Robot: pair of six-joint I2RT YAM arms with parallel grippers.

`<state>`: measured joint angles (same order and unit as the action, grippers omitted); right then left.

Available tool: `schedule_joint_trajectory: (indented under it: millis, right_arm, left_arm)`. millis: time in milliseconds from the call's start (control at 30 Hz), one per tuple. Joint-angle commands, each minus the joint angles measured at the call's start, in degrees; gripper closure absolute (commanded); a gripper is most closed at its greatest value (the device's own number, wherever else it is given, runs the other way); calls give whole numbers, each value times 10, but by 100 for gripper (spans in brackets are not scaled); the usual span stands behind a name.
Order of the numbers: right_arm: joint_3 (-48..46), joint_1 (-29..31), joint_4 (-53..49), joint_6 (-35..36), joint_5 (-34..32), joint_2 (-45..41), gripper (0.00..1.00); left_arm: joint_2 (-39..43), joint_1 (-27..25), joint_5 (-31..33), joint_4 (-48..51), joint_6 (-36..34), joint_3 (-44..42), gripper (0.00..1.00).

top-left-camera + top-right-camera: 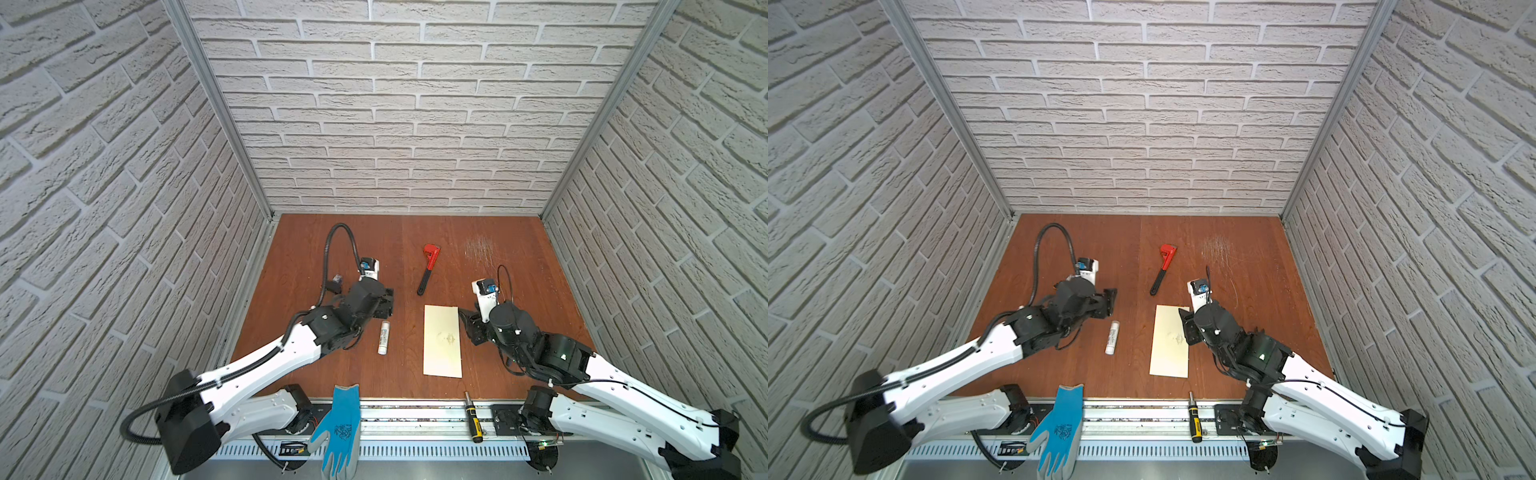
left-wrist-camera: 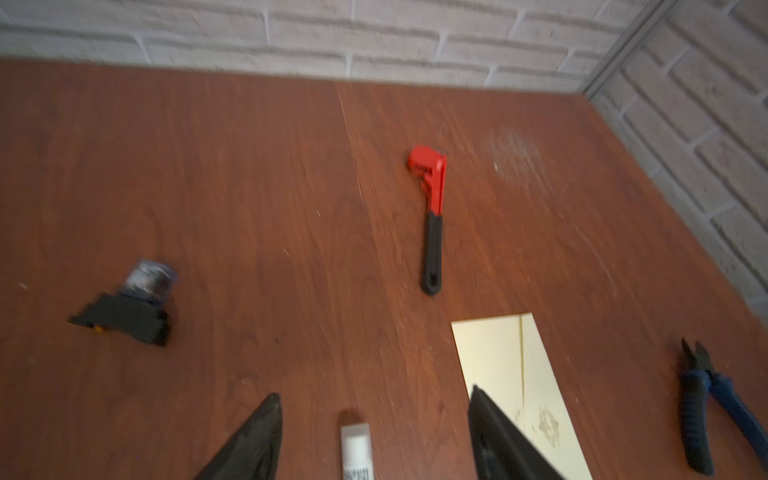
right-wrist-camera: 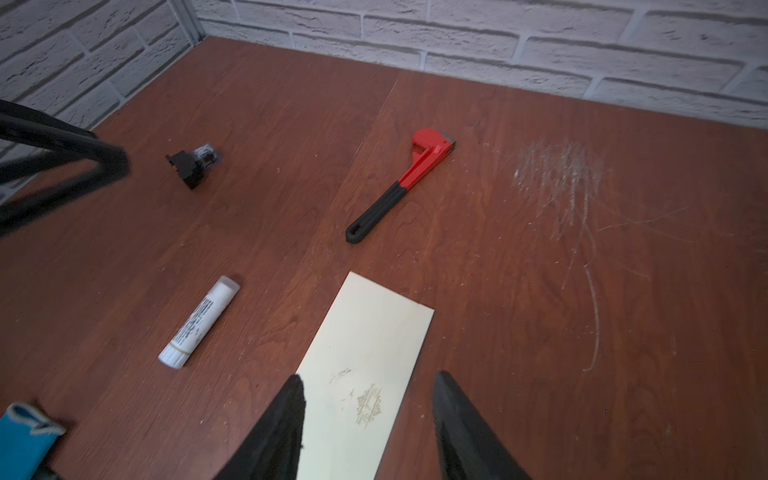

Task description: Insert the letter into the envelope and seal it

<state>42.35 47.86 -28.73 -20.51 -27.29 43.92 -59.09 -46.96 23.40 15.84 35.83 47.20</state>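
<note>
Lying flat: one envelope [image 1: 443, 340], one glue stick [image 1: 384, 336] (white), one wrench [image 1: 429, 268].

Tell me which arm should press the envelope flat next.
Right, probably. The right hand hangs open directly over the envelope. The left hand is open over the glue stick, off to the envelope's side.
</note>
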Motion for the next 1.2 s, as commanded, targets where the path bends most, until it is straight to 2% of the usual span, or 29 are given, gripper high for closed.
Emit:
schedule_joint_trajectory:
  millis: [0,67,200,267,467,567,600,667,767,800,900,967,1000,1033,1100,1167]
  right_arm:
    - [-1,-62,59,81,-54,-7,48]
    - [-27,-132,114,108,-58,-3,48]
    - [-88,-235,233,148,-67,22,43]
    - [-125,-269,305,167,-78,44,42]
    - [-220,-303,573,219,-83,149,39]
    - [-240,-314,710,247,-64,244,39]
    - [-236,-316,738,259,-60,280,38]
    - [-219,-317,723,257,-45,328,38]
    - [-268,-320,910,278,-34,405,36]
    - [-266,-322,884,267,-30,390,35]
    - [-248,-368,796,231,52,364,37]
    - [-244,-405,785,202,105,386,36]
    - [-247,-412,840,204,123,420,37]
    - [-246,-412,864,210,129,431,37]
    - [-226,-414,773,203,135,400,37]
    - [-228,-416,788,203,138,409,37]
  left_arm:
    - [74,67,73,-31,-110,-48,25]
    - [126,124,89,-81,-154,-101,22]
    - [205,239,83,-164,-172,-189,16]
    - [226,273,94,-183,-172,-213,2]
    - [254,296,194,-264,-211,-280,2]
    - [260,300,230,-333,-249,-329,2]
    - [261,302,239,-358,-265,-345,2]
    - [259,308,242,-410,-292,-375,2]
    - [244,324,243,-448,-308,-399,2]
    - [234,332,241,-458,-308,-405,2]
    - [185,369,207,-523,-285,-434,2]
    - [128,403,166,-563,-262,-443,2]
    - [97,418,145,-584,-257,-443,2]
    - [66,431,129,-609,-258,-443,2]
    - [6,447,93,-683,-267,-443,2]
    - [-56,457,69,-743,-270,-434,2]
